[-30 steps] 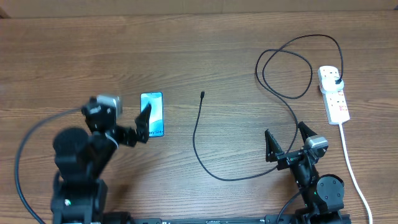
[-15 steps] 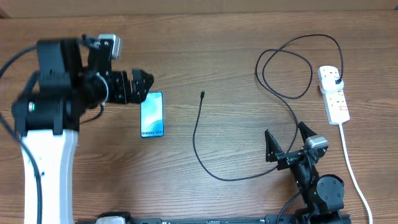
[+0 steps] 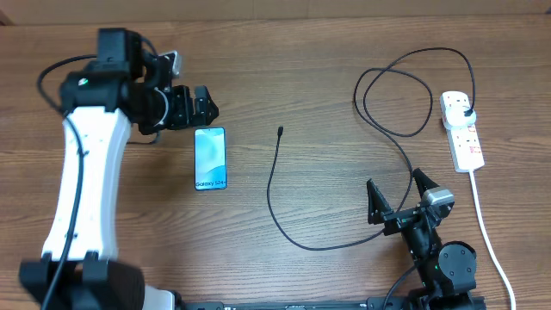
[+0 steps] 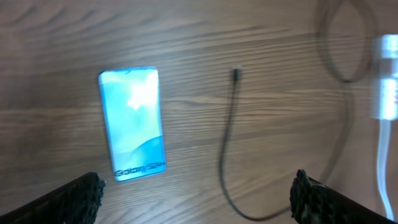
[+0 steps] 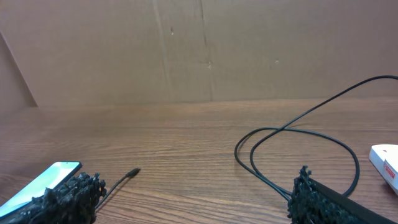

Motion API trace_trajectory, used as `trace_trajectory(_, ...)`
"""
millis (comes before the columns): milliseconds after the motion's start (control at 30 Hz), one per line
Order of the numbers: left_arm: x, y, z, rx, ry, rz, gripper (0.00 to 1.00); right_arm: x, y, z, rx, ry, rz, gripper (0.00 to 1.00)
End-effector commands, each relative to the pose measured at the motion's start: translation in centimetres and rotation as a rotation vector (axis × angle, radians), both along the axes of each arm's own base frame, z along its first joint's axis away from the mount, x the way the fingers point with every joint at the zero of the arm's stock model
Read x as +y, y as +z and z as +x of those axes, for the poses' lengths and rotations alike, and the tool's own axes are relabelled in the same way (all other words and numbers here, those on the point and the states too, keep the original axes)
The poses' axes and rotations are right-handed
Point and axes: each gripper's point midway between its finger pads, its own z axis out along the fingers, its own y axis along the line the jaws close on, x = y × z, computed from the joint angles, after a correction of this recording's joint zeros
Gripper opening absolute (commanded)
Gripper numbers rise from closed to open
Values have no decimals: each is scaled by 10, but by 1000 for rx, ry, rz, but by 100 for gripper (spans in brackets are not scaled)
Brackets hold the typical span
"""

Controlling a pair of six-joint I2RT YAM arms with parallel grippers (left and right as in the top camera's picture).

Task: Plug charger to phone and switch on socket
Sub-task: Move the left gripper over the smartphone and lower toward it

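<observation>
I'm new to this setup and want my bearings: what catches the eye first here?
The lit blue phone lies flat left of centre, with the open left gripper near its far end. The black charger loops across the middle, its tip lying free, to the white socket at the right edge.

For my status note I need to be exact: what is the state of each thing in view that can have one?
phone: screen lit, lying flat, nothing plugged in.
charger tip: loose on the table, apart from the phone.
charger plug: seated in the socket.
socket: switch position too small to tell.
left fingers: open, empty.
right fingers: open, empty.
</observation>
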Motion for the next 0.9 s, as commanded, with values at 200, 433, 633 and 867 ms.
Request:
trace_trajectory(200,11,-88,18,210,64,268,100,-1,-3,0,0,-6,2,100)
trace_trajectory(433,7,-136,16,331,33,306,100,-1,-3,0,0,-6,2,100)
trace_trajectory(633,7,-162,15,391,9,318,97,-1,-3,0,0,-6,2,100)
trace_trajectory(867,5,-175,20,391,9,315,98,-1,-3,0,0,-6,2,100)
